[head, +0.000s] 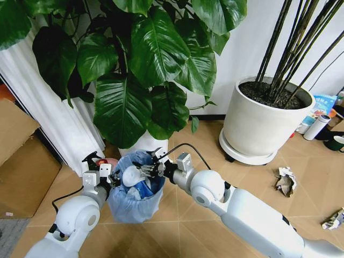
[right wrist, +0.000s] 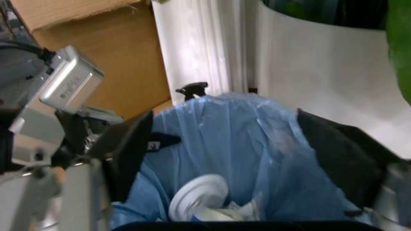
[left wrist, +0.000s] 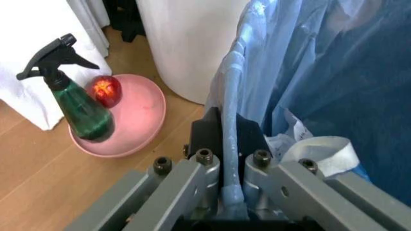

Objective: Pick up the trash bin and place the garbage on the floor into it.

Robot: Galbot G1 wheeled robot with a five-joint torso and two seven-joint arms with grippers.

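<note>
STEP: dropping litter | left claw [left wrist: 223,192] clamped on trash bin [head: 134,201] rim, frame lower left | right claw [head: 144,171] apart above it | NEXT: fetch garbage [head: 286,181] off floor [head: 252,188], right

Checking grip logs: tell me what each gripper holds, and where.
Left gripper pinches the trash bin by its bag-covered rim. Right gripper, open above the bin, holds nothing.
</note>
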